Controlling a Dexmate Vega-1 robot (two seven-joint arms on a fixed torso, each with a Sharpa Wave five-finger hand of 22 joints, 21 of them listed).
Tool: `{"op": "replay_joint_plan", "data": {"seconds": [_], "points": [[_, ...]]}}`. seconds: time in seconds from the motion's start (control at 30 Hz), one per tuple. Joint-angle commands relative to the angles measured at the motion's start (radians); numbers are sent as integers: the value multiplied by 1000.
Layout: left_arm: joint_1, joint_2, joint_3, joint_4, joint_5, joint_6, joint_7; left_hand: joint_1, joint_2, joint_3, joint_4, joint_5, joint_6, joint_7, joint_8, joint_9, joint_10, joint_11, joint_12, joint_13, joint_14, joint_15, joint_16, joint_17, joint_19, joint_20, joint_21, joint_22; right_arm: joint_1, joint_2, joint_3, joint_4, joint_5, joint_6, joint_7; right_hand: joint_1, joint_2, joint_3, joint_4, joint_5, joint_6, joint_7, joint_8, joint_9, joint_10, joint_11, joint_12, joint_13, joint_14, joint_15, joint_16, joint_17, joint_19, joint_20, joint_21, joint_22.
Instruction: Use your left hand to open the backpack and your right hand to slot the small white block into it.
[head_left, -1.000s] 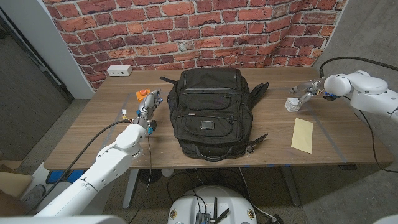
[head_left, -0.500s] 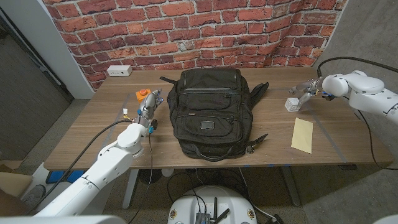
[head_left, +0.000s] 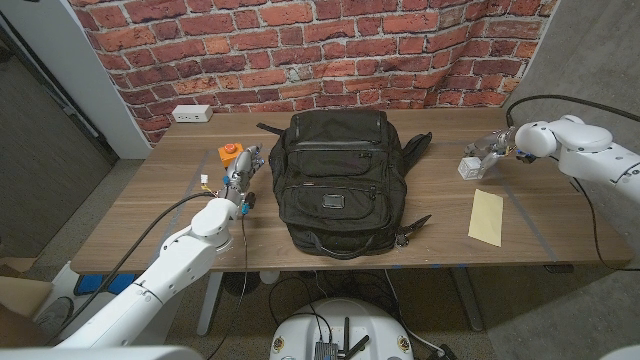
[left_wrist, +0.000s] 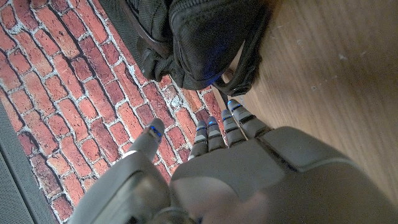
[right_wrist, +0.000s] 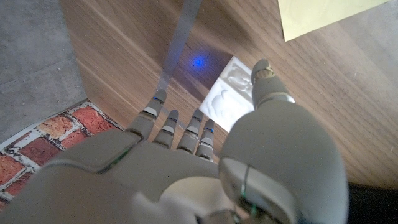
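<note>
1. The table (head_left: 420, 215) is wooden and stands against a brick wall; it carries all the things

2. The backpack (head_left: 335, 180) is black and lies flat in the middle of the table, its top toward the far edge. It looks zipped, so I judge that the opening step is not yet done

3. The left hand (head_left: 243, 170) is just beside the backpack, on the side of the table's left edge. In the left wrist view its fingers (left_wrist: 219, 127) are straight and a little apart and they hold nothing, so the hand is open. They point at the upper corner of the backpack (left_wrist: 199, 37), probably to reach the zipper there

4. The right hand (head_left: 490, 148) is near the far right corner of the table. In the right wrist view its fingers (right_wrist: 180, 127) and thumb are spread on either side of the block, with nothing gripped; I cannot tell if they touch it. The hand seems placed for a pinch from the side

5. A yellow paper (head_left: 486, 217) lies flat near the front edge on the right side, apart from the block

6. The small white block (head_left: 468, 167) lies on the table just beside the right hand, well apart from the backpack

7. A small orange thing (head_left: 231, 152) lies beside the left hand, toward the far edge
</note>
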Motion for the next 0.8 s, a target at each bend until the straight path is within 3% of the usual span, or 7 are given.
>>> {"op": "replay_joint_plan", "data": {"seconds": [0.03,0.23,0.57,0.8], "points": [[-4,-3,7,-1,0,5,4,-12,51,10,2,2,8,0,2,4,8,-2,1,3,9,-1,3,3,6,-10,5,5,-4,12,-10,17,-26,2,-43,5,-8,-1,4,-9,37,-4,21,5,42,-8,12,7,28,-11,16,8,18,-8,1,4],[0,-3,7,-5,-1,5,6,-13,50,11,2,2,8,0,2,4,7,-2,1,3,9,-2,3,3,7,-10,6,5,-13,12,-5,18,-26,3,-83,22,2,1,5,-16,108,-15,59,9,110,-23,28,16,75,-52,42,17,46,-23,3,4],[0,-7,11,-5,-2,8,9,-15,50,13,2,2,9,0,2,4,7,-2,1,3,9,-2,3,3,7,-10,6,5,-21,16,-8,21,-41,-3,-127,36,6,-5,6,-18,213,-36,116,15,223,-53,54,29,133,-83,78,30,76,-36,2,4],[-2,-6,13,-5,-3,16,11,-16,50,14,2,2,9,0,2,4,8,-2,1,3,10,-1,3,3,7,-9,6,5,-39,13,-3,16,-43,-16,-166,45,7,-15,7,-19,318,-54,174,18,326,-74,74,40,187,-122,115,41,105,-48,2,4]]}}
